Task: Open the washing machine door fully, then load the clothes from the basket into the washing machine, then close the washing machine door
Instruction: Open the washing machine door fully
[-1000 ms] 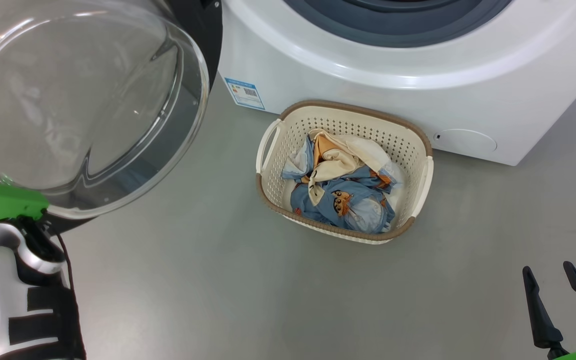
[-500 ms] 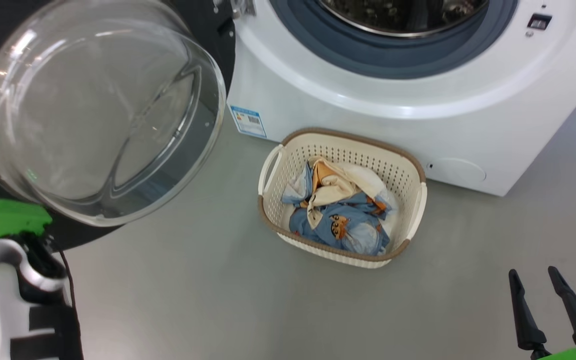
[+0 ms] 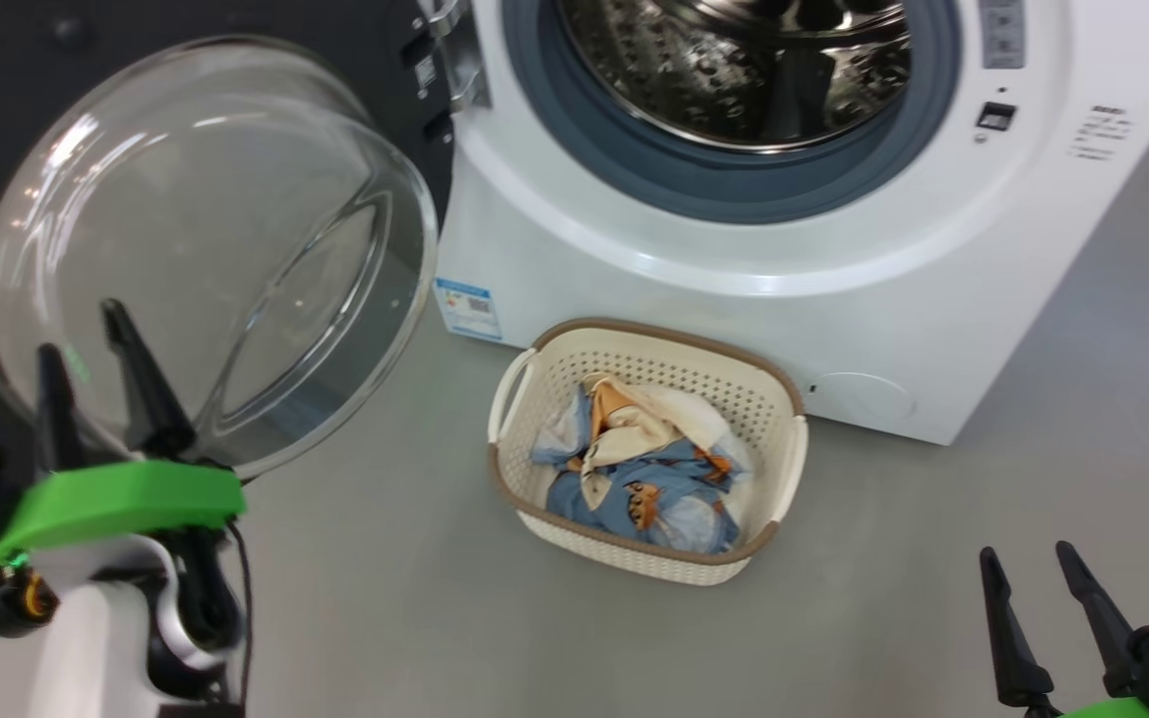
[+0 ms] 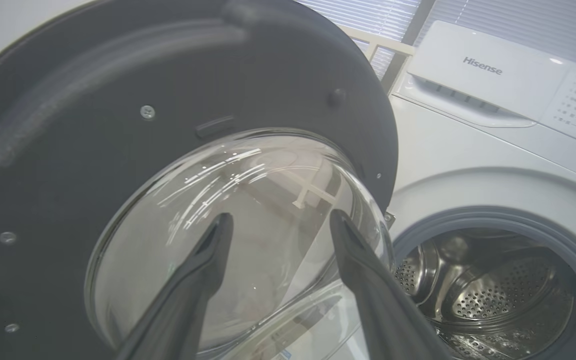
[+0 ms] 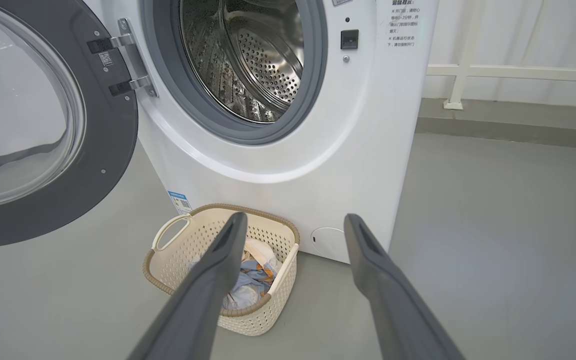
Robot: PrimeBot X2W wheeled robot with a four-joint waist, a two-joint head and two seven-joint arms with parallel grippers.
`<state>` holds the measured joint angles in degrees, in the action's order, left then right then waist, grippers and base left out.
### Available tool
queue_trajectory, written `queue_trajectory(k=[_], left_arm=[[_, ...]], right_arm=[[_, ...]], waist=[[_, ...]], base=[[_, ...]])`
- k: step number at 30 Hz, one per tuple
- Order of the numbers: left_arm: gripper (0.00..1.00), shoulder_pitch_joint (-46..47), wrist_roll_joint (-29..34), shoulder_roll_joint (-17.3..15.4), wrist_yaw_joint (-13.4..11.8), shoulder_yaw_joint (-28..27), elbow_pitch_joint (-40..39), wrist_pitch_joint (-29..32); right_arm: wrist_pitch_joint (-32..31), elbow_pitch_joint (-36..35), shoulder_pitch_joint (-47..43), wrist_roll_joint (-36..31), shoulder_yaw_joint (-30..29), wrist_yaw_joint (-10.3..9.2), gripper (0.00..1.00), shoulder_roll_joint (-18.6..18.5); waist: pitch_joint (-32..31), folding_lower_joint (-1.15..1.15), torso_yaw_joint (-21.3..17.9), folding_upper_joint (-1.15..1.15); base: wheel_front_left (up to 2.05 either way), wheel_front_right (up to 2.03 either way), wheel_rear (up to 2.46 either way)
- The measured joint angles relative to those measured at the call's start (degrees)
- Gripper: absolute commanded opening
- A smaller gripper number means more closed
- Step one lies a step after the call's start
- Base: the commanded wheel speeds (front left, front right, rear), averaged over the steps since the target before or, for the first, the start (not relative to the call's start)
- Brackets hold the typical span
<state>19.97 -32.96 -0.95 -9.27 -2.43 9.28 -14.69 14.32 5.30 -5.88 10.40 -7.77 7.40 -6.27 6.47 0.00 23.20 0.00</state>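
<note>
the washing machine door (image 3: 205,249) stands wide at upper left, the left gripper (image 3: 80,327) spread empty before its glass. the clothes (image 3: 634,469) lie in the basket (image 3: 634,330) at centre; the right gripper (image 3: 1024,548), wide at lower right, should drop squarely over them.

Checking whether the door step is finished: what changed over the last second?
The head view tilted up, bringing the drum into sight. The left claw, its fingers hidden earlier, now stands open and empty before the washing machine door. Unchanged: door swung open, clothes in the basket, right claw open.
</note>
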Motion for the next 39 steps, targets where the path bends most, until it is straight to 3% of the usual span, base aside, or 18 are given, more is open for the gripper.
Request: queue_trajectory(k=[2,6,13,21,29,39], left_arm=[[1.0,-1.1,0.1,-0.3,1.2,1.8,-1.3,0.0],[1.0,-3.8,0.0,-0.4,6.7,4.5,-1.9,0.0],[1.0,-8.6,2.2,-0.9,13.6,5.4,2.0,0.0],[1.0,-12.3,9.1,-1.3,16.1,3.7,3.0,0.0],[1.0,-15.6,12.7,-1.2,16.6,3.3,1.5,0.0],[1.0,-19.6,19.0,-1.2,16.6,4.3,-0.2,0.0]], right_arm=[[0.0,-0.2,0.0,-0.2,0.5,0.0,1.0,0.2],[0.0,-0.8,0.0,-0.8,1.5,0.0,1.0,0.5],[0.0,-2.7,0.0,-0.8,1.6,0.0,1.0,0.9],[0.0,-3.8,0.0,-1.3,1.8,0.0,1.0,1.0],[0.0,-4.3,-0.2,-1.3,2.4,0.0,1.0,1.1],[0.0,-4.3,-0.1,-1.3,3.5,0.0,1.0,1.1]], waist=[[-0.5,0.0,-1.1,0.0],[-1.5,0.0,-3.6,0.0],[-3.4,0.0,-8.6,0.0],[-4.4,0.0,-15.0,0.0],[-4.0,0.0,-20.4,0.0],[-2.9,0.0,-24.4,0.0]], base=[[0.0,0.0,0.0],[0.0,0.0,0.0],[0.0,0.0,0.0],[0.0,0.0,0.0],[0.0,0.0,0.0],[0.0,0.0,0.0]])
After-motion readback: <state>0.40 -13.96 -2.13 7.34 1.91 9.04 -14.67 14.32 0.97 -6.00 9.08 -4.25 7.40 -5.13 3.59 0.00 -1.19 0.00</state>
